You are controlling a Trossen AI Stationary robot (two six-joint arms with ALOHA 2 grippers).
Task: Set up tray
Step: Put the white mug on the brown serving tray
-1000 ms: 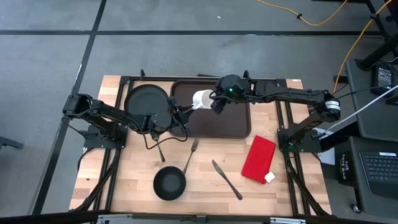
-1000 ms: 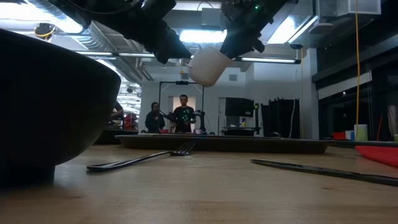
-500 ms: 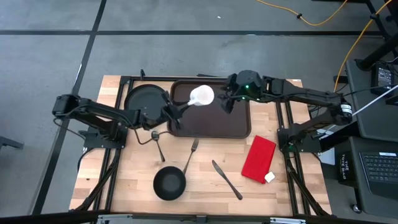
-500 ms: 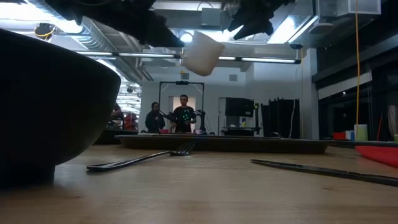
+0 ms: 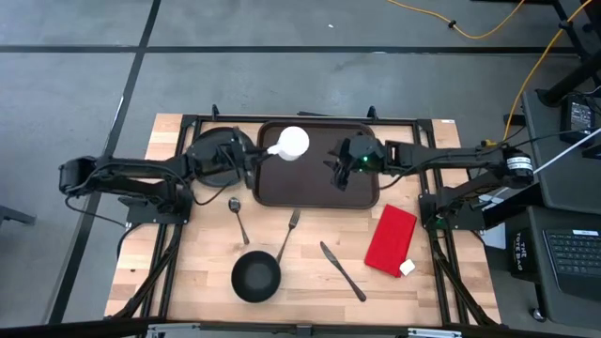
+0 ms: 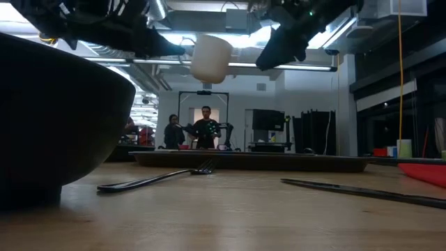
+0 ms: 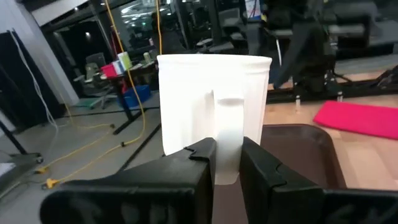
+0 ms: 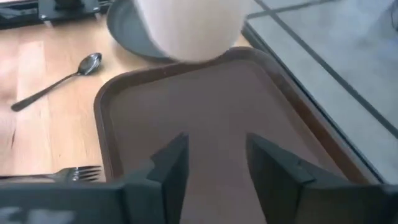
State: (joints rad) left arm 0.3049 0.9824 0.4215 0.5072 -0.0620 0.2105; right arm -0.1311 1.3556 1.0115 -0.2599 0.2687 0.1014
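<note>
cup [image 5: 292, 143] now carried by left tool [image 5: 262, 152] alone – clamped on its handle | right tool [image 5: 337, 171] let go, open, empty – beside it over tray [image 5: 364, 192] | handover done, placing next

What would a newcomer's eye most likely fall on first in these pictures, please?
Probably the white plastic mug, held by its handle in the left gripper above the large dark brown rectangular plastic tray. Next, the right gripper, open and empty over the tray, and the red cloth near the table's right side.
</note>
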